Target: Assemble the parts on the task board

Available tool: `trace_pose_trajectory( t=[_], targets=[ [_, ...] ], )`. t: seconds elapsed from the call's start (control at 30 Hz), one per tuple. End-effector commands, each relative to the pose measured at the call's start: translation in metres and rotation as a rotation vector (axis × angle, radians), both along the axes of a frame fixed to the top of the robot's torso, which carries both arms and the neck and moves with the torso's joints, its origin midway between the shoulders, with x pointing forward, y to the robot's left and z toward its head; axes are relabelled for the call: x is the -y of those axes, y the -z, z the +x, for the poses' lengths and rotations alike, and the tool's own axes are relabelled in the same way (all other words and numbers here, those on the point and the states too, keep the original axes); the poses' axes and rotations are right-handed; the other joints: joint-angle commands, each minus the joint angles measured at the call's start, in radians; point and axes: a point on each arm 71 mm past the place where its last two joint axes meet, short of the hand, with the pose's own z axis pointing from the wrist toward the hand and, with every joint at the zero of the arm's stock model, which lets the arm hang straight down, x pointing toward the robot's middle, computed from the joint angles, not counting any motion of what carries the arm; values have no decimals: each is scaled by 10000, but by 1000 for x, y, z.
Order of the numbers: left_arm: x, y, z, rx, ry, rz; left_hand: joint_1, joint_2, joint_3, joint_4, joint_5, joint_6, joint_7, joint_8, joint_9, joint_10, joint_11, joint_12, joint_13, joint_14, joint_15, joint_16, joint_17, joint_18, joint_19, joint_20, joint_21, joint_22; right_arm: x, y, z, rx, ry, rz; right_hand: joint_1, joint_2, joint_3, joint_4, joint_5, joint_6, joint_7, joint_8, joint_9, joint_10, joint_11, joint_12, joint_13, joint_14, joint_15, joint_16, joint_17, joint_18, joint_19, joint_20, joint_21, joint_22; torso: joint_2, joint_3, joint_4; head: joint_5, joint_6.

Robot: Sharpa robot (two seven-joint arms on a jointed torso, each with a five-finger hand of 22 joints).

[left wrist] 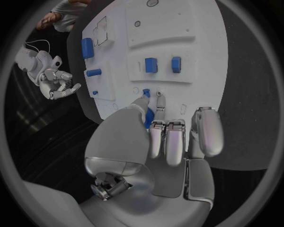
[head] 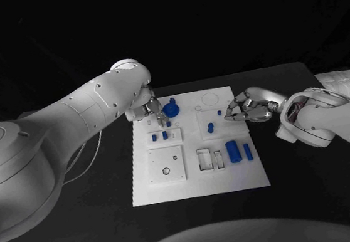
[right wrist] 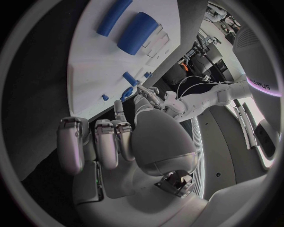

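Note:
The white task board (head: 199, 180) lies in the middle of the black table. My left hand (head: 148, 110) hovers over the board's far left corner and reaches for a blue part (head: 171, 107) with thumb and a finger; the left wrist view shows that blue part (left wrist: 149, 117) beside the thumb. My right hand (head: 248, 107) hangs at the board's right edge with its fingers curled in on nothing, close to a small blue peg (head: 219, 112). A thick blue cylinder (head: 231, 149) and a thin blue rod (head: 247, 151) lie near the board's right side.
Two small blue pieces (head: 159, 136) stand in a raised white block on the left, and another blue piece (head: 210, 127) stands mid-board. A square plate with holes (head: 166, 164) and rectangular slots (head: 205, 159) take up the board's near half. Black table surrounds the board.

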Motion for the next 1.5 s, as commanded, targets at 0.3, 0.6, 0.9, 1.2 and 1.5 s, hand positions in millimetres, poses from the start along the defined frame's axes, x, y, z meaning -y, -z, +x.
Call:
trace_pose_trajectory(
  t=[0.3,0.6,0.9,1.2,1.5],
  targets=[
    [10,1,-1,236,128,-417,25,51,0,-58,-101,-90,109,-132,-79,697,12,-84,2223,1071,-9,25,2629,66,-67,7,-62,1915,0,1,-1,-130,-90,-83,48,-59,50,27,58,50,4,-56,-10,1079,11,-35,2601,1062,12,35,2628,57,126,19,-48,2162,0,-6,-2,12,-2],
    [14,0,-1,383,94,-368,40,91,19,-90,-134,-102,117,-171,-129,709,28,-70,2239,1071,10,25,2629,59,-57,23,-34,1923,1,1,0,-142,-81,-95,48,-59,50,27,58,50,4,-56,-10,1079,11,-35,2601,1062,12,35,2628,57,126,19,-48,2162,-2,-8,-13,47,-2],
    [9,2,-3,350,-11,715,246,89,111,-325,37,-18,97,-179,-191,719,12,-59,2251,1071,1,25,2629,63,-55,29,-34,1922,0,1,0,-157,-90,-102,54,-55,54,28,52,51,4,-59,-12,1079,11,-35,2601,1062,12,35,2628,58,124,19,-52,2161,-6,-13,-17,49,-2],
    [8,10,-6,193,100,1492,168,36,60,-362,-100,127,69,-124,-196,721,-10,-57,2252,1071,-16,25,2629,64,-46,21,-28,1922,-2,2,1,-154,-113,-102,54,-55,54,28,51,52,4,-60,-12,1079,11,-35,2601,1062,12,35,2628,59,121,19,-56,2159,-3,-9,-10,69,-2],
    [15,18,-9,334,300,1293,321,62,139,-565,-19,185,18,-96,-193,720,-56,-58,2250,1071,-54,25,2629,67,-42,-8,-33,1920,-2,2,1,-139,-124,-92,54,-58,53,28,50,52,5,-60,-12,1079,11,-35,2601,1062,12,35,2628,63,111,19,-69,2154,-7,-13,-15,57,-2]
  ],
)
